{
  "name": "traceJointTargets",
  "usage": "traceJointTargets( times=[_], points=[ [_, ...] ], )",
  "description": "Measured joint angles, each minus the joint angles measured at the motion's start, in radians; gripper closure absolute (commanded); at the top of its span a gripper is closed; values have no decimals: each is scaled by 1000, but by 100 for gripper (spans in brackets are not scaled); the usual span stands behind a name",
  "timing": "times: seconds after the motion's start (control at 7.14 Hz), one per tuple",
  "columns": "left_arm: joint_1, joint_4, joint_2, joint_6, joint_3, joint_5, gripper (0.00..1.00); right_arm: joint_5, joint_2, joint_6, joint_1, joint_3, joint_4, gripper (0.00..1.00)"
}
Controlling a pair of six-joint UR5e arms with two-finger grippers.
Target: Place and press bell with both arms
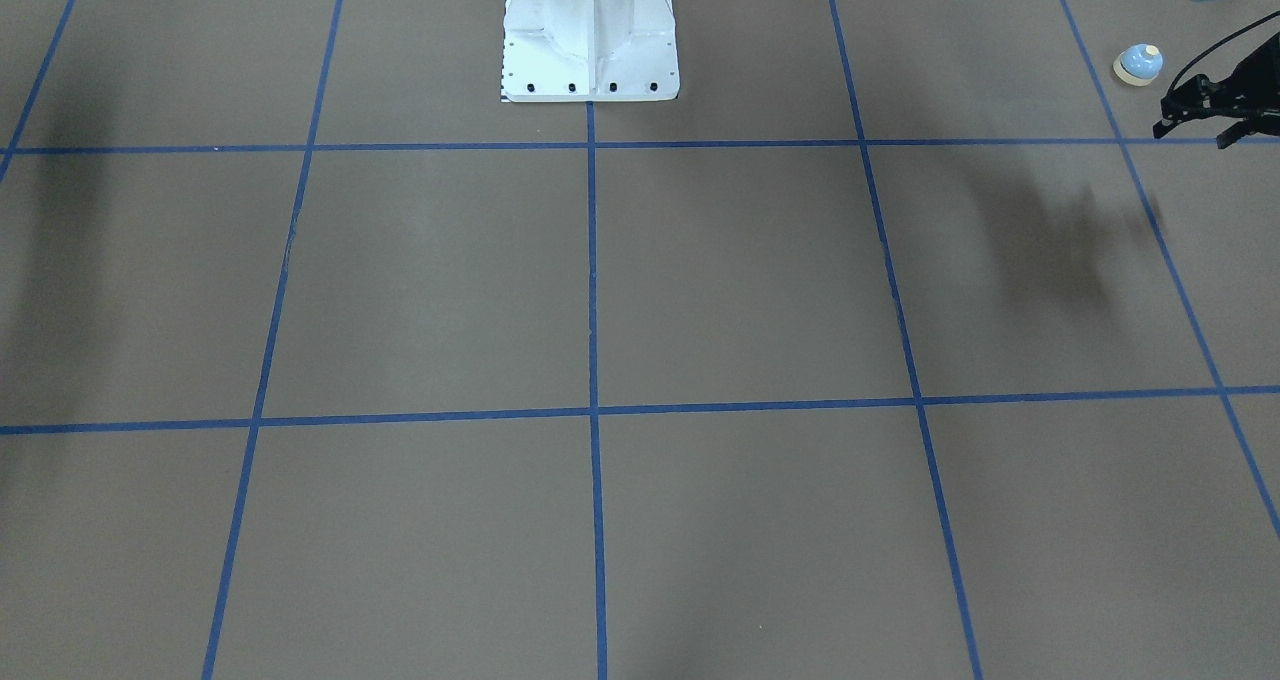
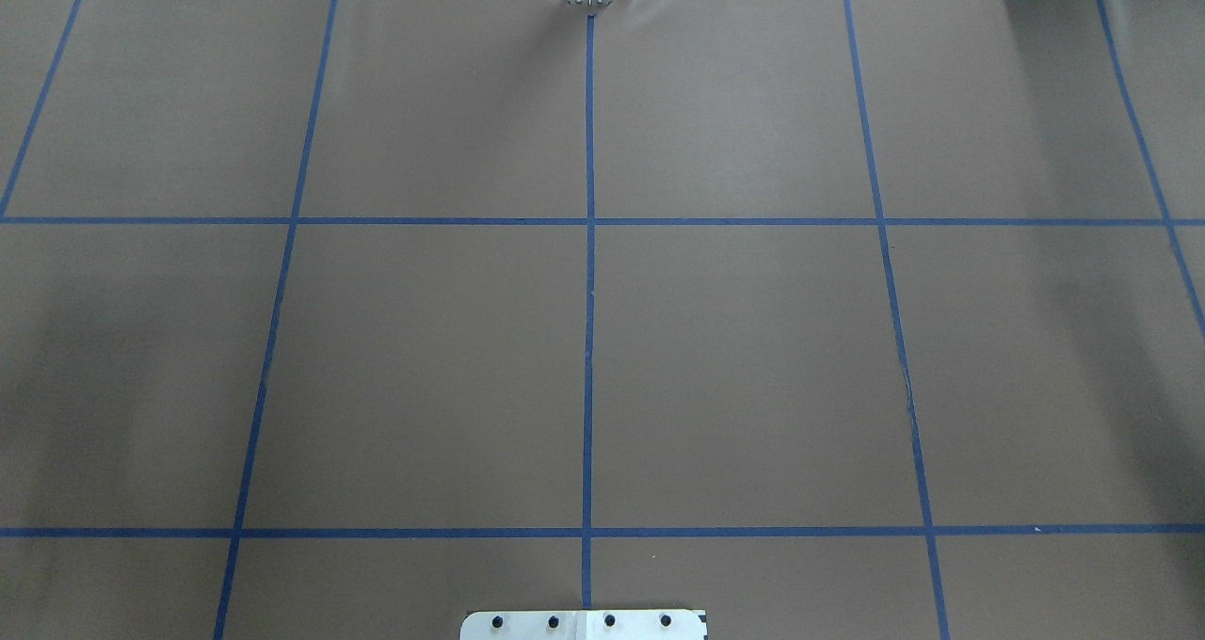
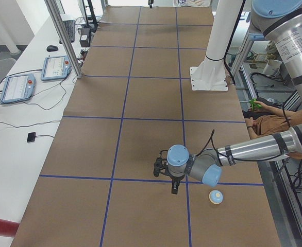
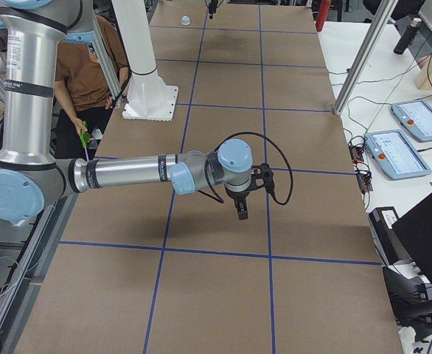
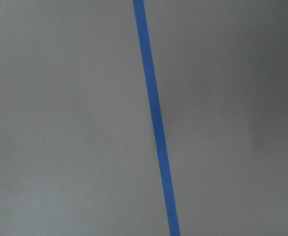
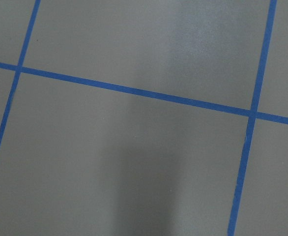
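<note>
The jaws of our left gripper (image 1: 1195,128) and right gripper (image 4: 242,209) stand wide open. The bell (image 1: 1138,63), just beside the left jaws, could get knocked aside.

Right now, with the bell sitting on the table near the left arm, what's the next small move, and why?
Probably shift the left gripper sideways until it is above the bell. The bell stands upright on the table, untouched, beside that gripper and apart from it, and the left wrist view shows no bell.
</note>
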Motion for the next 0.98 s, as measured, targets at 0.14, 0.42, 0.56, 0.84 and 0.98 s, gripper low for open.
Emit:
traceJointTargets(
  times=[0.14, 0.42, 0.56, 0.84, 0.98],
  points=[
    [26, -52, 58, -8, 1, -5, 1, 0, 0, 0, -1, 0, 2, 0],
    [89, -97, 123, -59, 5, -4, 0, 2, 0, 1, -5, 0, 3, 0],
    [151, -103, 132, -116, 7, 6, 0, 2, 0, 1, -6, 0, 3, 0],
    [261, -108, 135, -211, 15, 51, 0, 2, 0, 0, -8, 0, 3, 0],
    [294, -109, 135, -230, 22, 63, 0, 2, 0, 0, -9, 0, 3, 0]
  ],
)
